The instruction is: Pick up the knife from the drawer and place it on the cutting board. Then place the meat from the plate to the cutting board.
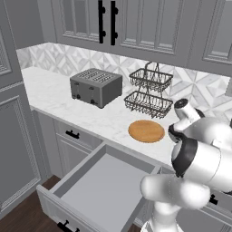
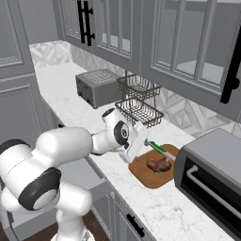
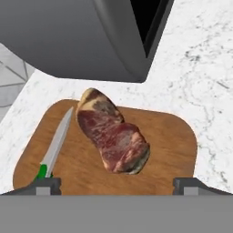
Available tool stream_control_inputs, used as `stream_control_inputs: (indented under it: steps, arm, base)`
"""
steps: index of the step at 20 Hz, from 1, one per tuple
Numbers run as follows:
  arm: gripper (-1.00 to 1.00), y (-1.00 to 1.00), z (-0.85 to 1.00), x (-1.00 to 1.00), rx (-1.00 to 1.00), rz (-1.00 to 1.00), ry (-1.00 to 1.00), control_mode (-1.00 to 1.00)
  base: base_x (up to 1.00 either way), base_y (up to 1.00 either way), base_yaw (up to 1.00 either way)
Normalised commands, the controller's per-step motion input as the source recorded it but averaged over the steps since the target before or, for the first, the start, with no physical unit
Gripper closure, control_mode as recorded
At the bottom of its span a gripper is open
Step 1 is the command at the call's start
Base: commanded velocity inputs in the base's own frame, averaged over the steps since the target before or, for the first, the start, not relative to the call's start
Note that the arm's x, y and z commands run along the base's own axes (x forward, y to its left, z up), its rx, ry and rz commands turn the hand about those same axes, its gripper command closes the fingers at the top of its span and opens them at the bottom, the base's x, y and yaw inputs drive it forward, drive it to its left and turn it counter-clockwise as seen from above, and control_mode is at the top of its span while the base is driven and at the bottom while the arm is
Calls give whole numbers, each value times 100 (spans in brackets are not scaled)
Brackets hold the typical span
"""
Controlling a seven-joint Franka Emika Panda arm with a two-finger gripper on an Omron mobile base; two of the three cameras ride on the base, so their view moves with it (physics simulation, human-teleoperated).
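Observation:
The reddish-brown cutting board (image 3: 168,141) lies on the marble counter, seen too in the right base view as the cutting board (image 2: 145,177). On it rests the marbled meat (image 3: 113,136), also the meat (image 2: 159,164), apart from both fingertips. Along the board's left side lies the knife (image 3: 55,145), grey blade forward and green handle near my left fingertip; the right base view has the knife (image 2: 162,151) at the board's far edge. My gripper (image 3: 116,183) hangs open just above the board's near edge, and the gripper (image 2: 128,157) holds nothing. The tan plate (image 1: 146,131) sits bare. The drawer (image 1: 102,188) stands open.
A grey toaster oven (image 2: 209,176) stands close behind the board on the right. A toaster (image 1: 95,86) and a two-tier wire basket (image 1: 149,93) sit at the back of the counter. Wall cabinets hang overhead.

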Motion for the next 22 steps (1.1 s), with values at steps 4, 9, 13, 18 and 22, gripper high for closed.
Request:
stream_control_inputs:
  steps: [4, 9, 13, 18, 22]
  arm:
    - [-100, 61, 37, -16, -5, 4, 0, -100]
    - [-100, 54, 29, -6, -4, 4, -7, -100]
    - [-100, 49, 25, -14, -2, 17, 0, -100]
    - [-100, 33, 34, -32, 0, 18, -18, -100]
    - [-100, 29, 30, -37, 0, 6, -38, -100]
  base:
    - [0, 0, 0]
    - [0, 0, 0]
    - [0, 0, 0]
    - [0, 0, 0]
    - [0, 0, 0]
